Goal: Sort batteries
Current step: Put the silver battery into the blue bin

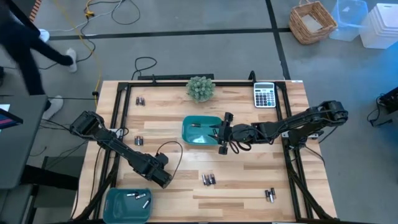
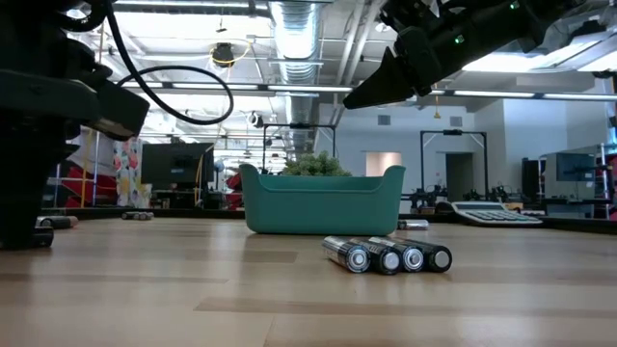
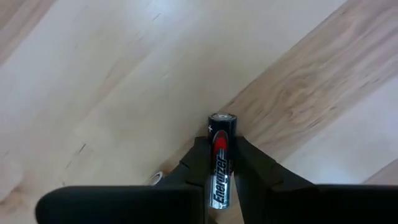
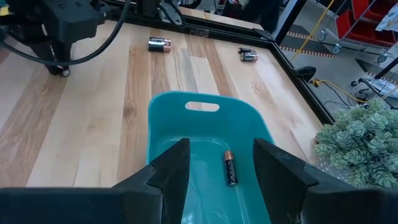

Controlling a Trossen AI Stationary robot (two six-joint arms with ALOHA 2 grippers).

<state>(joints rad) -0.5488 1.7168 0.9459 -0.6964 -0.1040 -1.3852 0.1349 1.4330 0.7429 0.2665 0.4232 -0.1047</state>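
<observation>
Left gripper [image 3: 221, 163] is pinching a battery [image 3: 221, 155] down near 7 o'clock; right gripper [image 4: 219, 163] hangs spread over the middle teal tray [image 4: 163, 112], probably empty-handed.

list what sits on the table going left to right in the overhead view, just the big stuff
front teal tray → left pincer, shut on a battery → centre teal tray → plant → right pincer, open over that centre tray → calculator

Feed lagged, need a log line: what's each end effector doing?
left end effector: shut on battery, table level | right end effector: open above center tray | stage: sorting underway
</observation>
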